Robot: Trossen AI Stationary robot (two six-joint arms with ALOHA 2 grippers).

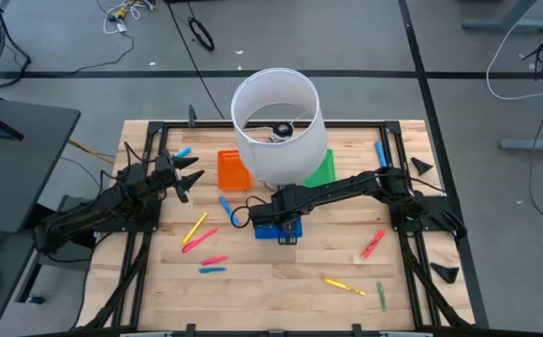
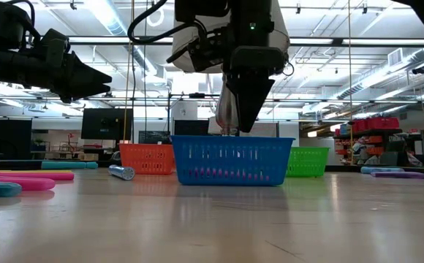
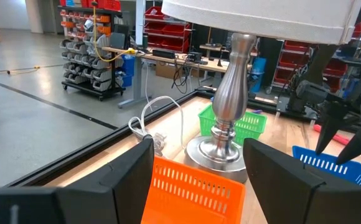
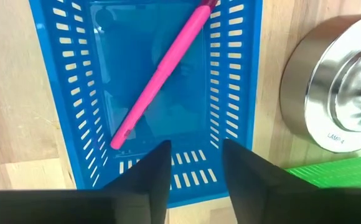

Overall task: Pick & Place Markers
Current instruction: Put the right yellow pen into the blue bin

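You're hanging the right pincer [image 4: 193, 163] right over the blue tray [image 4: 239, 81], fingers parted and gripping nothing, and the pink marker [image 4: 162, 71] is lying slantwise inside on the tray floor. The big hazard is looming beside you: the lamp [image 1: 276, 126], its metal base [image 4: 336, 93] just next to the tray. If you're swinging that arm out sideways rather than lifting first, you're risking a knock to the base or the shade. Next worry is the tray itself: it looks light, and a finger catching its slotted wall on the way up could be dragging it across the wooden surface [image 1: 281, 281]. The marker's upper end is sitting up by the far rim, so a jolt may be tipping it out. Meanwhile your left pincer [image 1: 185, 174] is waiting, spread wide and empty, above the orange tray's [image 1: 233, 169] side. Plenty of markers are scattered yet, like the red one [image 1: 373, 243] and the yellow one [image 1: 344, 284].
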